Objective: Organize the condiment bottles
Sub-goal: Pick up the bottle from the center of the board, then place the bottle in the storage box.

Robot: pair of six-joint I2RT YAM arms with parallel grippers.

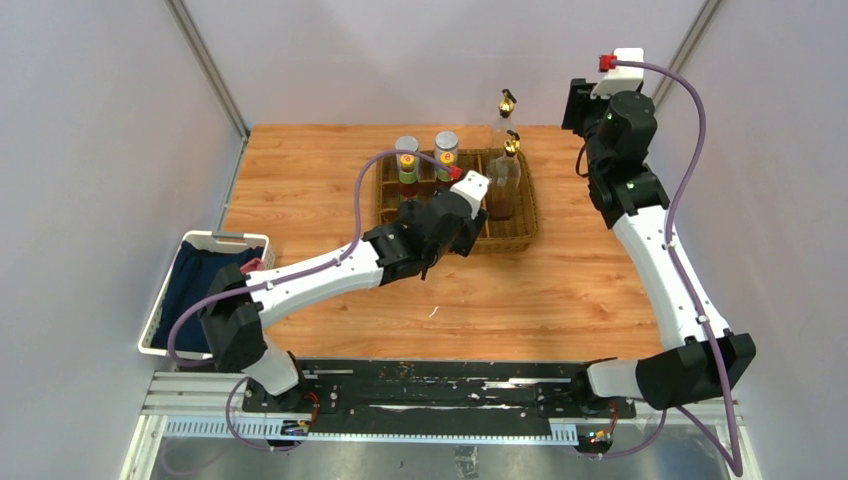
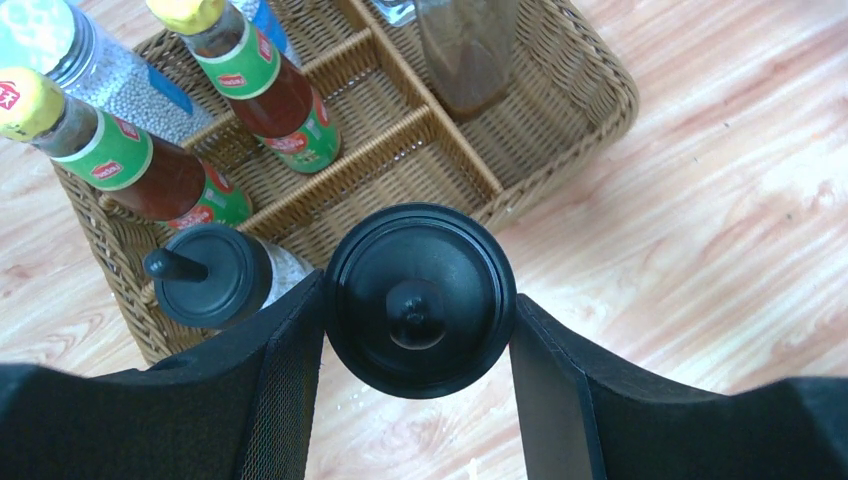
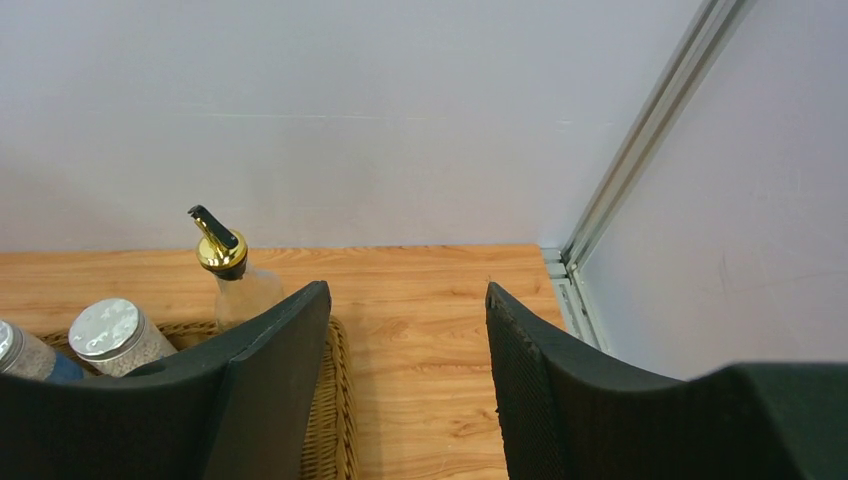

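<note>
The black-lidded jar [image 2: 420, 255] sits clamped between the two fingers of the left pincer [image 2: 417, 300], its round lid facing straight at the wrist camera. Its long axis is steeply tilted, in line with the pincer's reach, with the knob on top; the lid hides the body. Just ahead of the pincer lies the near rim of the wicker tray [image 2: 600, 130]. The jar hangs well above the counter [image 2: 720, 260]. Just beside one finger of the pincer, a second black-lidded jar [image 2: 205, 275] stands in the tray's near corner cell. The step in hand looks like bringing the held jar to the tray. The next move likely calls for carrying it over the rim and lowering it upright into the empty cell just ahead of the pincer, next to its twin. The right pincer [image 3: 405, 295] is parted and empty, well apart by the counter's far corner
</note>
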